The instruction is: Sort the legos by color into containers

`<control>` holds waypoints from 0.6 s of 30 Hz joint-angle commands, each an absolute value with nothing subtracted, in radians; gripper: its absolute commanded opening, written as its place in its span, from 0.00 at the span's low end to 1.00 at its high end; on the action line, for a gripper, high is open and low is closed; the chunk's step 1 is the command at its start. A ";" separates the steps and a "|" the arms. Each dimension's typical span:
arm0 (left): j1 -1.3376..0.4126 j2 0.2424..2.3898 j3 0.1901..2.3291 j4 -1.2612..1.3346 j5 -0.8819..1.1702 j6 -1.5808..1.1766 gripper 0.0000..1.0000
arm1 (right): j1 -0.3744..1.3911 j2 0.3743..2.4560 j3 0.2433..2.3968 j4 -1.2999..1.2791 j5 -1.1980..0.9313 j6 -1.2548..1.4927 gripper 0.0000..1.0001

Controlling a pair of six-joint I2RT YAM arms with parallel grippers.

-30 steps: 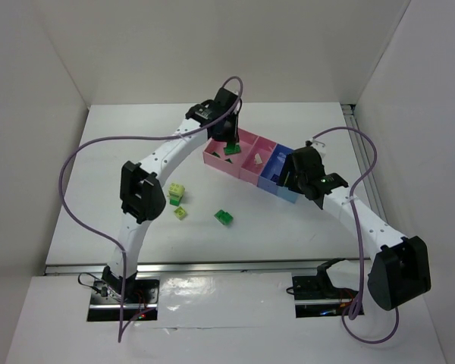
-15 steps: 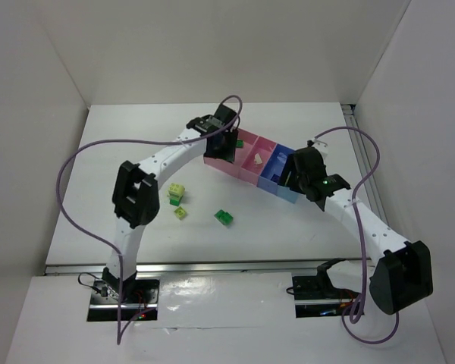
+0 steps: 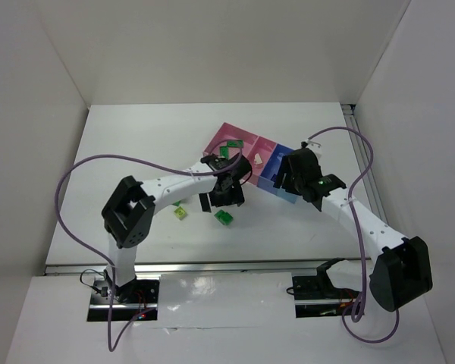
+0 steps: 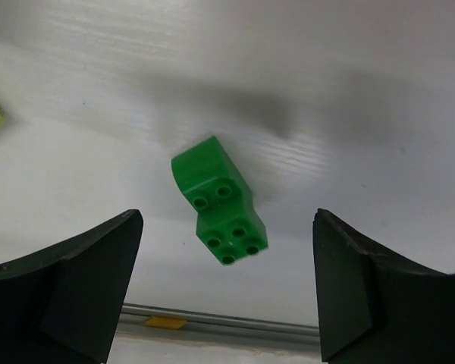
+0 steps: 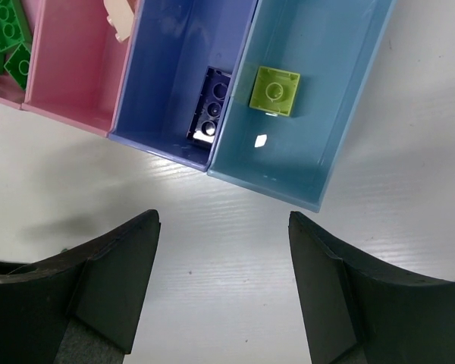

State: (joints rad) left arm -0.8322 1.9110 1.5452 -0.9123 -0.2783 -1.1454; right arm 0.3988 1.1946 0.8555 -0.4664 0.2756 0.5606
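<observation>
Hovering over green lego [image 4: 220,203], left jaws wide apart; right jaws spread, empty, above containers [image 5: 318,68].

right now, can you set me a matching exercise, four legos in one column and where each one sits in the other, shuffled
Legos:
1. dark blue lego
2. yellow-green lego
3. beige lego
4. green lego in the left wrist view

Places:
A. table
B. light blue bin
C. narrow pink bin
D. blue bin

Pairs: 1-D, 2-B, 3-C, 4-A
</observation>
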 commanded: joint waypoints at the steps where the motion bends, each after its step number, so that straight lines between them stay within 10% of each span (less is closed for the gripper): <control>1: -0.830 1.945 1.547 -0.997 -0.275 -1.305 0.93 | 0.410 1.172 0.865 -0.468 0.313 0.568 0.76; 18: -0.839 1.904 1.442 -0.897 -0.144 -1.333 0.53 | 0.410 1.181 0.865 -0.459 0.293 0.568 0.76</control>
